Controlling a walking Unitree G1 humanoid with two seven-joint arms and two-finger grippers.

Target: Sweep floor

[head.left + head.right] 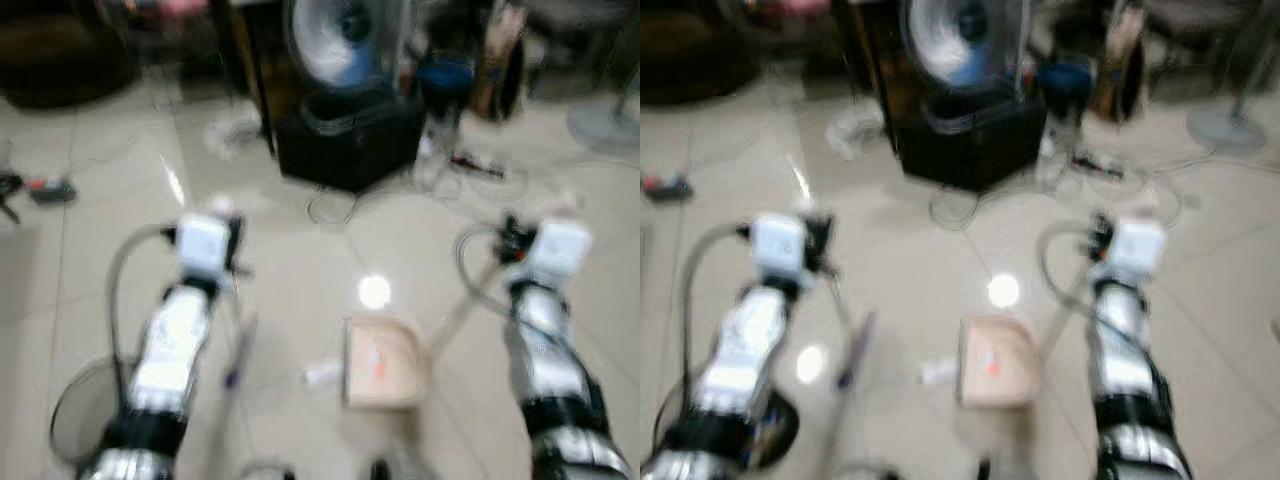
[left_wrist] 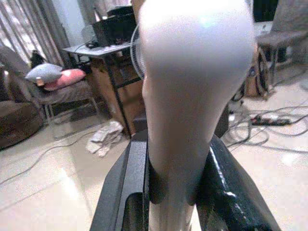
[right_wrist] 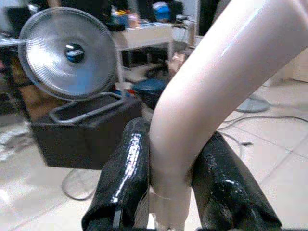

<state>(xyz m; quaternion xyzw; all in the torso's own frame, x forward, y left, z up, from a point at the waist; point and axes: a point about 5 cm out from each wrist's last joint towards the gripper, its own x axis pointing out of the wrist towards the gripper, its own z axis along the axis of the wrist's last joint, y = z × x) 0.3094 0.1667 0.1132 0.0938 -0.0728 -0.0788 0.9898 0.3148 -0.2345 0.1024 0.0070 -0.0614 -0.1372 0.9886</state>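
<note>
The head views are blurred. A pale beige dustpan [image 1: 382, 362] sits on the tiled floor [image 1: 300, 260] at about 6 o'clock, between the two arms, with a small white scrap [image 1: 322, 374] just beside it at its 9 o'clock side. A thin pale handle [image 1: 462, 302] rises from the pan toward 2 o'clock, up to the right arm. A slim broom stick [image 1: 238, 350] with a purplish stretch slants down from the left arm. The wrist views give what the head views blur: the left claw [image 2: 171, 192] is clamped on a smooth pale handle [image 2: 192, 86], one black finger pressing each side; the right claw [image 3: 168, 192] is likewise clamped on a bent cream handle [image 3: 211, 91]. At 12 o'clock stands a black box [image 1: 350, 140] carrying a round silver fan [image 3: 67, 53], with cables [image 1: 470, 165] on the floor at 1 o'clock. The left wrist view also shows a bench [image 2: 96, 48], pillows [image 2: 55, 77] and a rag [image 2: 106, 137].
</note>
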